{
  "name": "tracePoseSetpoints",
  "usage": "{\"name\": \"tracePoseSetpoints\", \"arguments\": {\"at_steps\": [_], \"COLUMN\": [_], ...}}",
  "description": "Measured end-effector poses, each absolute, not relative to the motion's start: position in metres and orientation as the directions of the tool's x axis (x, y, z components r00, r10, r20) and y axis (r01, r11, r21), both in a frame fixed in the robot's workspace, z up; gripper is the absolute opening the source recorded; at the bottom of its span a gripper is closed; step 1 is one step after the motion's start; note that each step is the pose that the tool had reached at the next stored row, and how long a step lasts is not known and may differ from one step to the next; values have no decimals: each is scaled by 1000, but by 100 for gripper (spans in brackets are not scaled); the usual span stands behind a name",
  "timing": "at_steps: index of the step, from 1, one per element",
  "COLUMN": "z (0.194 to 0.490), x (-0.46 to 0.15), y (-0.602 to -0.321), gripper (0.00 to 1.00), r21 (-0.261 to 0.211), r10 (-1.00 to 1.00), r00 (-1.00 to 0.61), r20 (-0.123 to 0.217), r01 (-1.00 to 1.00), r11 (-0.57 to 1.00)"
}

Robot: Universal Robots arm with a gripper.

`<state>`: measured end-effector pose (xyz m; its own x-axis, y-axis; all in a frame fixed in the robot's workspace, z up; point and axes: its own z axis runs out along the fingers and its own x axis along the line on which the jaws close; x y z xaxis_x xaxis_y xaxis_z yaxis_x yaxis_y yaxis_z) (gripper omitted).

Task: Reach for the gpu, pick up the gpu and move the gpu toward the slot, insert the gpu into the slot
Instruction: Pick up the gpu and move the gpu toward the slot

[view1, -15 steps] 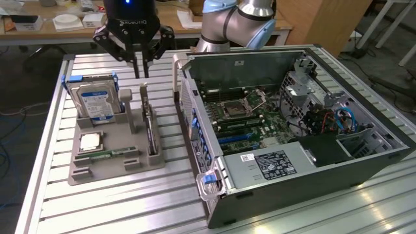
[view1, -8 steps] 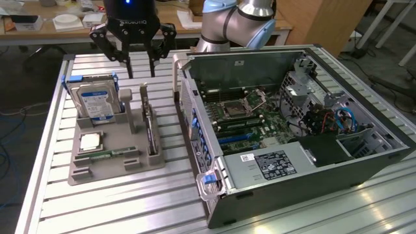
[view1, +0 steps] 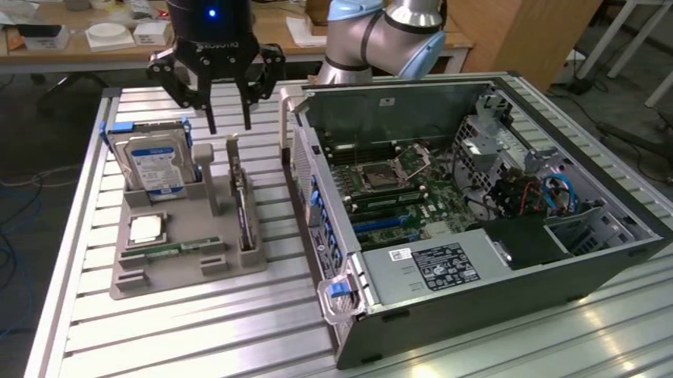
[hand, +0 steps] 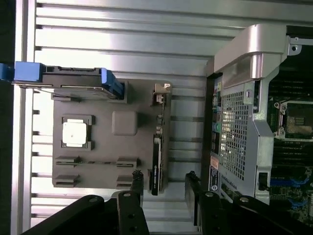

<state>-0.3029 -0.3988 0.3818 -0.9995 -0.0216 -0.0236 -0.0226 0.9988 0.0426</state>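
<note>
Risk: your descent, if off-centre, could knock the upright gpu | end effector released, empty, above it, upper left of exterior view

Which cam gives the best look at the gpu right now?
Wrist view: the gpu shows along its top edge, standing in the grey holder. The exterior view shows a thin dark sliver of it below the open gripper.

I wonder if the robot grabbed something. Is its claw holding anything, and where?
Nothing is held. The gripper is open, hanging above the gpu, which stands on edge in the grey holder, clear of the fingers.
</note>
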Motion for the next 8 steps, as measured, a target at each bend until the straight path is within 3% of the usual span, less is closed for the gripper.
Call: {"name": "tracePoseSetpoints", "arguments": {"at_steps": [8], "z": [367], "x": [-303], "y": [-400], "gripper": [47], "r21": [43], "r10": [-40], "r00": [-999], "r20": [-20], "r01": [-40], "r11": [998]}}
